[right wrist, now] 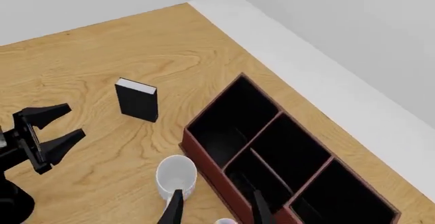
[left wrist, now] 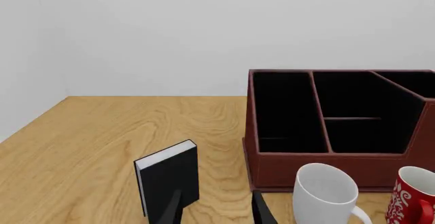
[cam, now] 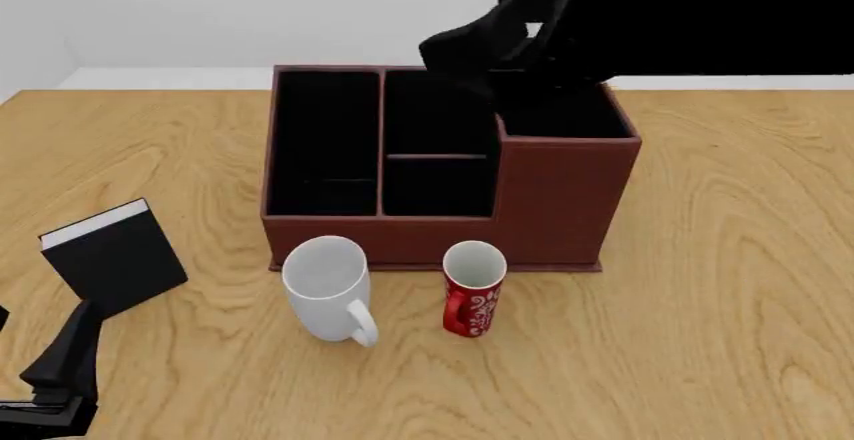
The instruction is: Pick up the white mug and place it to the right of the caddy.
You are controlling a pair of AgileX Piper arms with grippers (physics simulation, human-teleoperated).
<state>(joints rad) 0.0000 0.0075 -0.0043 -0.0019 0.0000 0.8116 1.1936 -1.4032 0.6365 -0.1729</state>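
Observation:
The white mug (cam: 327,282) stands upright on the table just in front of the caddy (cam: 561,190), handle toward me; it also shows in the left wrist view (left wrist: 325,189) and the right wrist view (right wrist: 177,174). The reddish-brown caddy (left wrist: 319,163) has four black-lined compartments, all bare. My left gripper (cam: 43,325) is low at the front left, open and holding nothing, well left of the mug. High above the caddy my right gripper (right wrist: 215,208) is open and holds nothing; in the front view its arm (cam: 641,20) is a dark mass over the caddy's back edge.
A small red patterned mug (cam: 473,292) stands right of the white mug. A black book (cam: 118,258) with white pages stands just ahead of the left gripper. Bare wood lies right of the caddy (cam: 747,220).

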